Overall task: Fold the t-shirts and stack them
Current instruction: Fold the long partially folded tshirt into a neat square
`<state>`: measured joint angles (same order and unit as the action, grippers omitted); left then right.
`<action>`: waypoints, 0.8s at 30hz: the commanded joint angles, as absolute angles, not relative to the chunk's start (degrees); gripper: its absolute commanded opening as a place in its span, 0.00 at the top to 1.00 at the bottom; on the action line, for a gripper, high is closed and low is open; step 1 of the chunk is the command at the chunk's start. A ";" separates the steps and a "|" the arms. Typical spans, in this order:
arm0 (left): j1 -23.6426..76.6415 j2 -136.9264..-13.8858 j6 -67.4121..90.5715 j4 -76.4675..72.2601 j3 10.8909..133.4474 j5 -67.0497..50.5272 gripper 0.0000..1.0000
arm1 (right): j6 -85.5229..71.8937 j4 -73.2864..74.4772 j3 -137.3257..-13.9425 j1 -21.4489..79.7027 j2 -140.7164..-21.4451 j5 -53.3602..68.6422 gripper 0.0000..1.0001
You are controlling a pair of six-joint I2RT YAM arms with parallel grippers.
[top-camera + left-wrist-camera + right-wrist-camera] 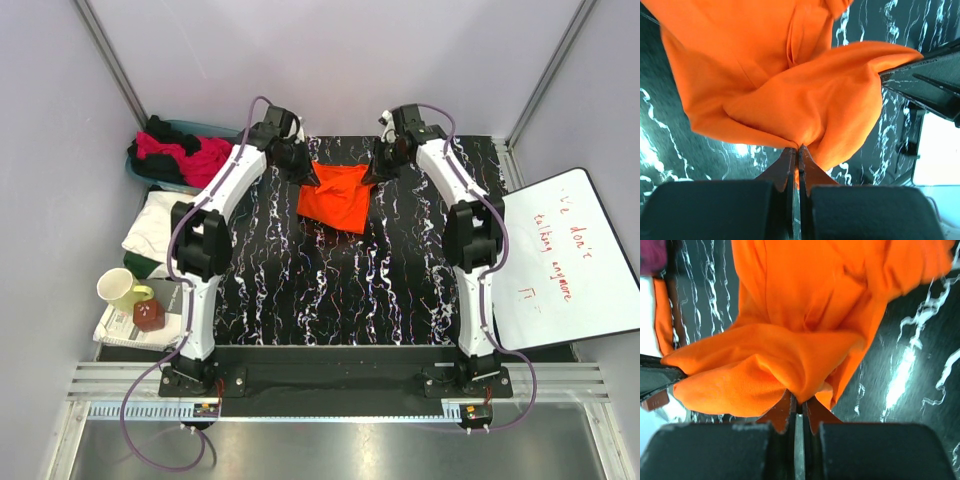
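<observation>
The bright orange t-shirt [335,197] hangs bunched between both arms over the far middle of the black marbled table [330,290]. My left gripper [312,178] is shut on its left edge. In the left wrist view the fingertips [799,148] pinch a fold of orange cloth [790,90]. My right gripper [368,175] is shut on the right edge, and the right wrist view shows cloth [800,315] drawn into its closed jaws [799,401]. Magenta [200,155] and black t-shirts lie heaped in the basket. A folded white t-shirt [155,222] lies beside the table's left edge.
A teal basket [215,130] stands at the far left corner. A pale mug [120,290] and a small red object [148,316] sit on papers at the left. A white board [570,260] with red writing lies at the right. Grey walls close in the back.
</observation>
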<state>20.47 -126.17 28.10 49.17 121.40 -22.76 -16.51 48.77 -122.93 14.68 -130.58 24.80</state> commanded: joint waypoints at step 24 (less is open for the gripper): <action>16.35 -108.91 29.36 39.11 96.25 -25.66 0.01 | -24.08 42.63 -149.60 14.59 -144.96 12.75 0.24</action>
<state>16.16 -116.36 32.18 40.88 100.73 -24.14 -23.49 46.15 -150.19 14.63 -152.40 16.82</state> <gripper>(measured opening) 0.987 0.562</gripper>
